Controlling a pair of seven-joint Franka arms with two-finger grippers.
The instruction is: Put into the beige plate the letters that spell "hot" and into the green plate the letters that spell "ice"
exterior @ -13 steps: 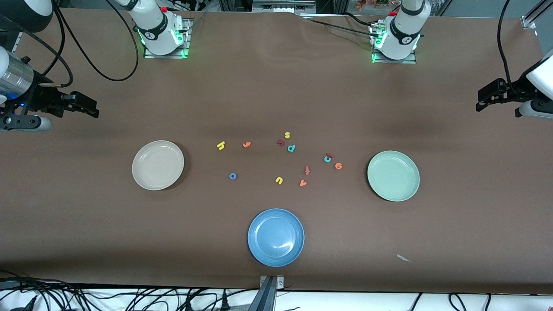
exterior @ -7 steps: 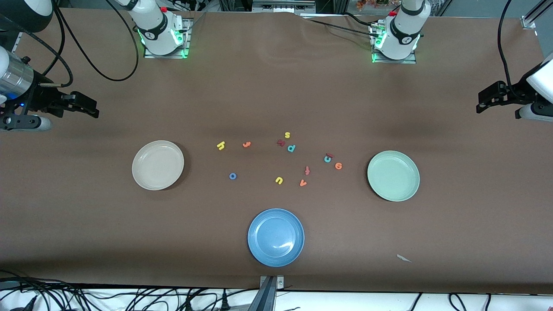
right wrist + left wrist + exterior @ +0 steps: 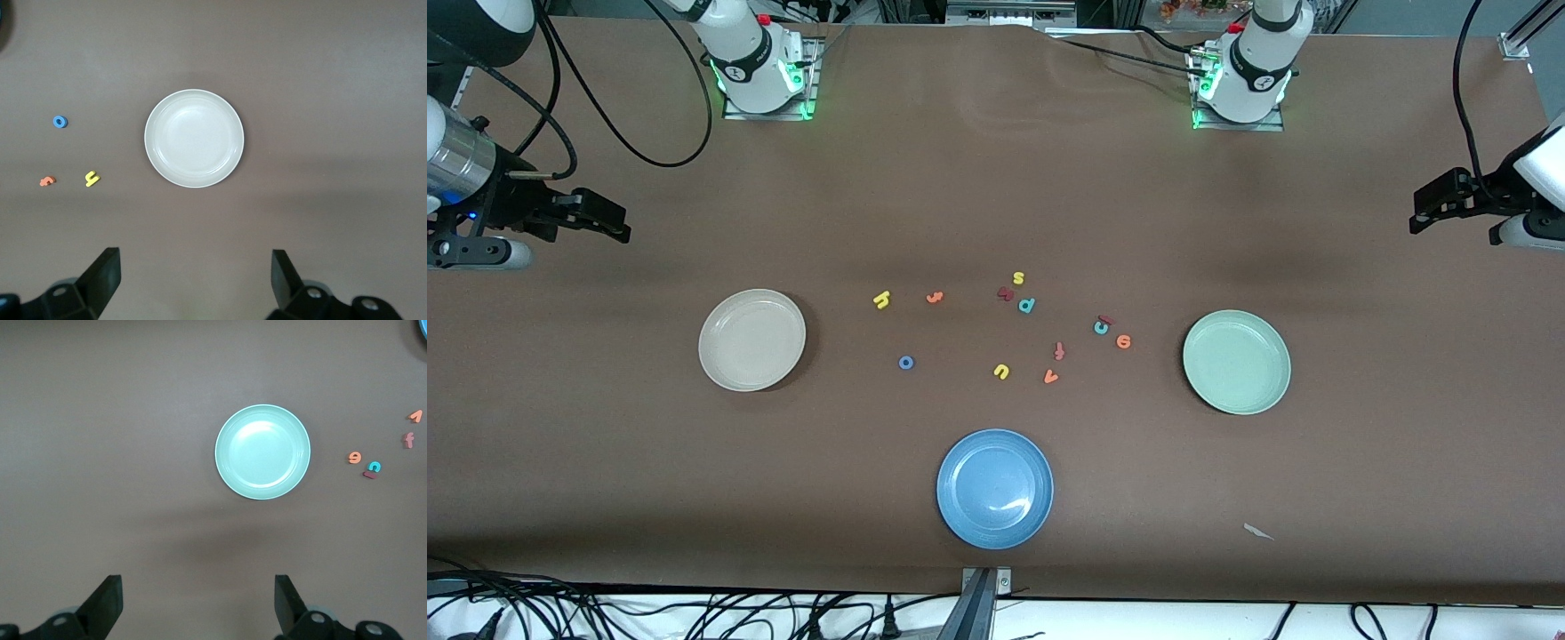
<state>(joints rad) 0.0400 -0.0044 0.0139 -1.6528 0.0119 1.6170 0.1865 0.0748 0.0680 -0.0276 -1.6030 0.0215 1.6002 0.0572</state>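
The beige plate [image 3: 751, 340] [image 3: 194, 138] lies toward the right arm's end, the green plate [image 3: 1236, 362] [image 3: 262, 451] toward the left arm's end. Between them lie the yellow h [image 3: 882, 300] [image 3: 92, 178], blue o [image 3: 905, 362] [image 3: 60, 122] and pinkish-red t [image 3: 934, 297] [image 3: 47, 181]. Closer to the green plate are the teal c [image 3: 1101, 327] [image 3: 375, 467], the dark red i [image 3: 1105, 319] touching it, and the orange e [image 3: 1123, 341] [image 3: 354, 458]. My right gripper [image 3: 614, 224] [image 3: 195, 277] hangs open and empty over its table end. My left gripper [image 3: 1423, 206] [image 3: 197, 600] does the same over the other end.
A blue plate [image 3: 994, 488] sits nearest the front camera. Other letters lie among the task's own: yellow s [image 3: 1018, 278], teal p [image 3: 1027, 306], a dark red letter [image 3: 1005, 293], an orange letter, yellow u [image 3: 1000, 372], orange v [image 3: 1051, 377]. A paper scrap [image 3: 1258, 532] lies near the front edge.
The left arm's wrist has shifted very slightly at its table end. The right arm, the letters and the plates have not moved.
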